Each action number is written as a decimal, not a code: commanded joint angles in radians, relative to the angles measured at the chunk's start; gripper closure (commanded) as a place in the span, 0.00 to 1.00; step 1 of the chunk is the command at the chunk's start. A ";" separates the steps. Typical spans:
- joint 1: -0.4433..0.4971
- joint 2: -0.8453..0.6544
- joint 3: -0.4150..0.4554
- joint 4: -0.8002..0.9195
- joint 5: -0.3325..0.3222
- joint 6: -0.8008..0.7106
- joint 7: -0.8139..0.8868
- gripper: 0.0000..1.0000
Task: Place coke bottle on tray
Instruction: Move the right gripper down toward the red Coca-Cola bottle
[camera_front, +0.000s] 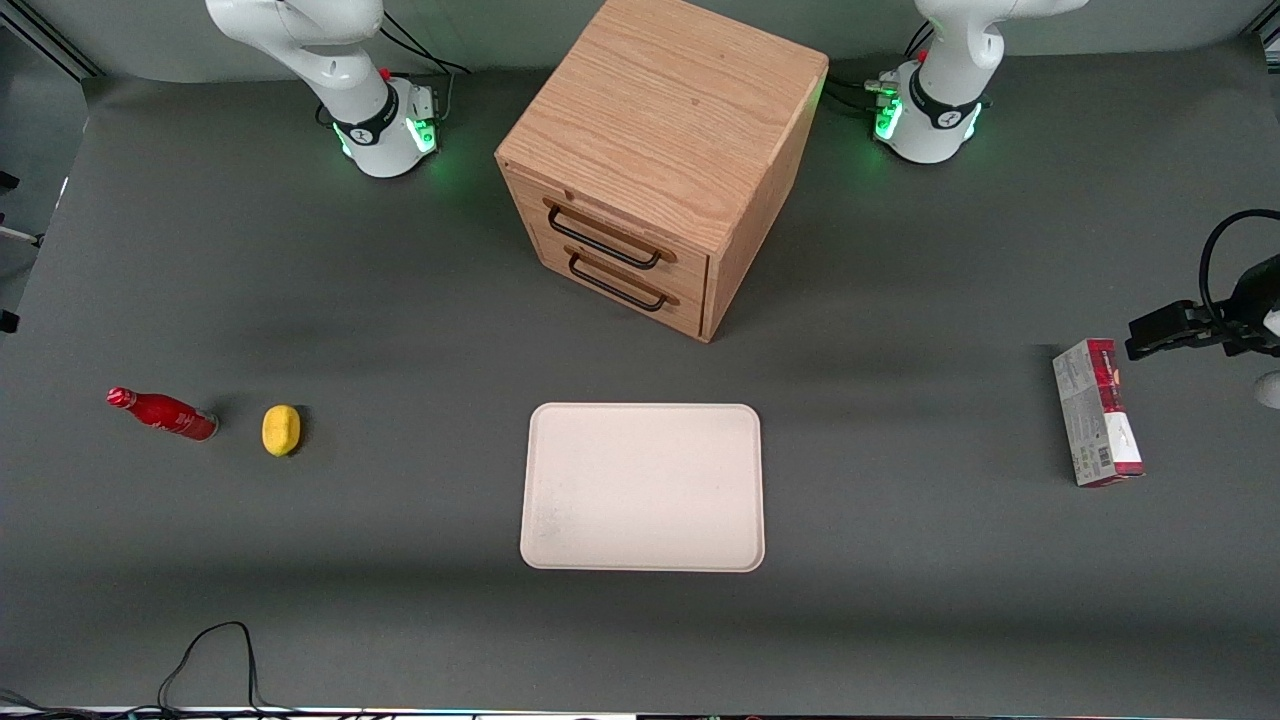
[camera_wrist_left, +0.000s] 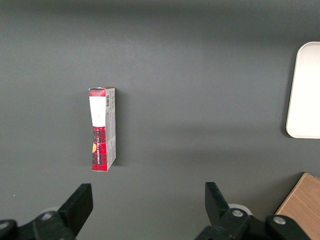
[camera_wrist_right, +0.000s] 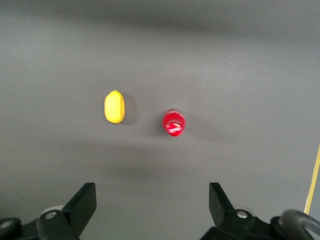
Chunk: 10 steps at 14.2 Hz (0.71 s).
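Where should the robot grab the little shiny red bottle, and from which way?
The small glossy red bottle seems to stand upright, its round cap facing up. Probably come straight down and pinch the slim neck below the cap. The open gripper hangs above; keep clear of the yellow lemon beside it.

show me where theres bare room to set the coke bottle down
The tray is bare all over. Open table lies between it and the lemon. Only the coke bottle crowds the lemon; the tool, open, hangs above them.

White arm (camera_front: 330, 60) w/ green base lights, black cables; gripper (camera_wrist_right: 152, 210) black jaws
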 joint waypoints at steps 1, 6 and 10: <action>0.014 0.013 -0.037 0.013 0.024 0.006 -0.045 0.00; 0.017 0.004 -0.042 -0.145 0.021 0.128 -0.047 0.00; 0.019 0.015 -0.042 -0.271 0.034 0.275 -0.070 0.00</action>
